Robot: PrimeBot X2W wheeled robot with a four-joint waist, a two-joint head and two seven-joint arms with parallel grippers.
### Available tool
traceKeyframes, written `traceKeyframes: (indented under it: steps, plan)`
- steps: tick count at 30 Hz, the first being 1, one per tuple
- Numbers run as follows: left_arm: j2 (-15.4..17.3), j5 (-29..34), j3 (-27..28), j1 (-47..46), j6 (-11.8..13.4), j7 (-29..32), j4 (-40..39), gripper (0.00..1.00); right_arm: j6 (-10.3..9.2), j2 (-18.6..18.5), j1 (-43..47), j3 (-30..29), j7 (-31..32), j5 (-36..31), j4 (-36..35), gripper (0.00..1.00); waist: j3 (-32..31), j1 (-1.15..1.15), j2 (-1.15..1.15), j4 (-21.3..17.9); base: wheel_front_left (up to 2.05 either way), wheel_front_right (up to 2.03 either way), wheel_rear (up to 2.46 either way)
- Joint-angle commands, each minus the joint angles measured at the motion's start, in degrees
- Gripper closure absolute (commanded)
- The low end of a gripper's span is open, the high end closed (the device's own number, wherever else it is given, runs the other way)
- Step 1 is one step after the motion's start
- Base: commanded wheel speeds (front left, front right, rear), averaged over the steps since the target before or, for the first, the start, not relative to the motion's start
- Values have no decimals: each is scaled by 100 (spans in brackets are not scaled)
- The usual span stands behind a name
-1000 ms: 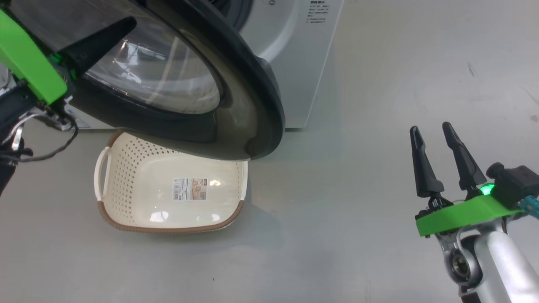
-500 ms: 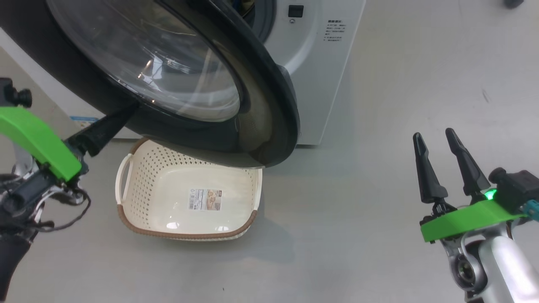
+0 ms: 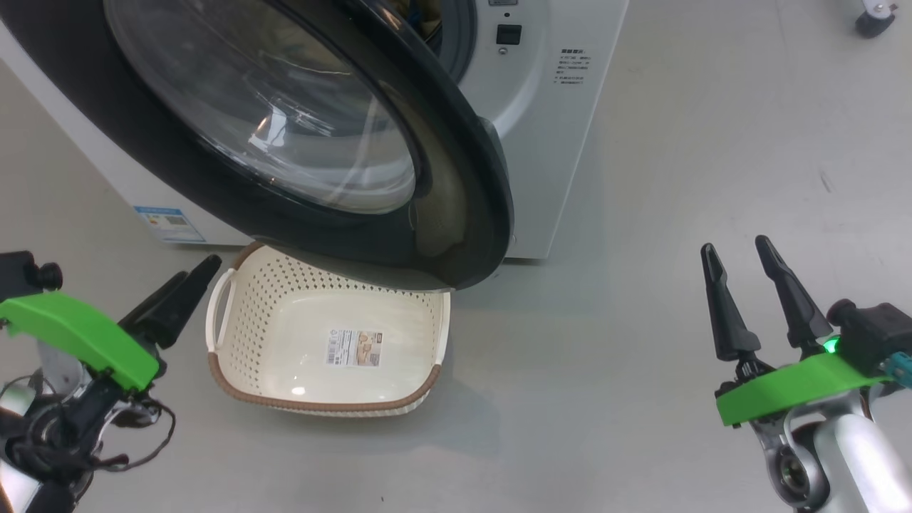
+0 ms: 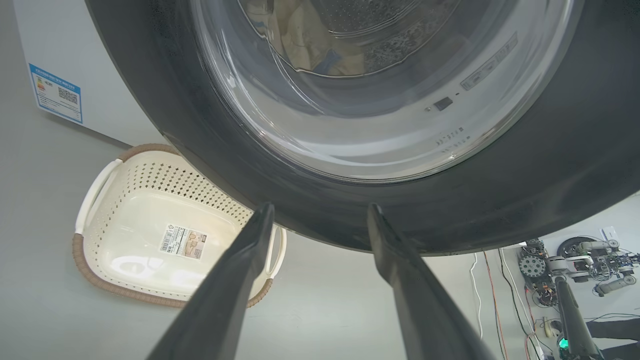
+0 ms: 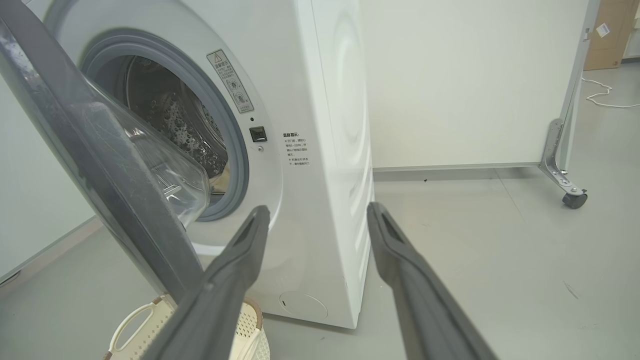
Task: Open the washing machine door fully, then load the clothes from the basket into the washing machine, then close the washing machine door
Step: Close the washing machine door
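washing machine door (image 3: 285, 135) at 11 o'clock in the head view, ajar, swung partway out from the washing machine (image 3: 556, 142): glossy black ring around bulging clear glass, lower edge hanging over the far side of the basket (image 3: 313, 405). in the right wrist view, door edge-on at 9 o'clock, a gap between it and the grey gasket (image 5: 239, 150), perforated steel drum (image 5: 165, 120) in sight behind.

clothes (image 4: 310, 45) inside the drum, seen through the glass at 12 o'clock in the left wrist view: cream-yellow fabric with a blue patch.

basket upright on the floor (image 3: 641, 320) at 8 o'clock in the head view, just in front of the machine and partly under the door, paper label (image 3: 354, 347) on its bottom. blue energy label (image 3: 167, 222) on the machine's lower corner, at 10 o'clock from the basket.

left gripper (image 3: 197, 269) further out at 8 o'clock, just beside the basket's white handle (image 3: 215, 313), below the door's lower edge and apart from it, fingers spread wide, gripping nothing; in its own wrist view aimed up at the black ring.

right gripper (image 3: 734, 246) at 4 o'clock, well apart from machine and basket, over bare grey floor, fingers likewise spread, gripping nothing.

white partition (image 5: 475, 75) on a caster (image 5: 573, 199) at 3 o'clock in the right wrist view, behind the machine.
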Motion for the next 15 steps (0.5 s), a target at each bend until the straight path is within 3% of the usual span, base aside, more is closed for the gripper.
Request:
traceKeyframes:
  steps: [1, 8, 15]
  plan:
    - [286, 42, 247, -166, -22, -171, -84, 0, 9, -121, -11, 90, -37, 10, -156, 0, -3, 0, 0, 8, 0, 0, 0]
    - [264, 158, 59, 65, -22, -942, 46, 0, 9, -131, 20, 58, -37, 6, -171, 0, 20, 0, 0, 8, 0, 0, 0]
    - [255, 704, -394, 250, -22, -2187, 344, 0, 9, -119, 36, 5, -37, -1, -176, 0, 26, 0, 0, -6, 0, 0, 0]
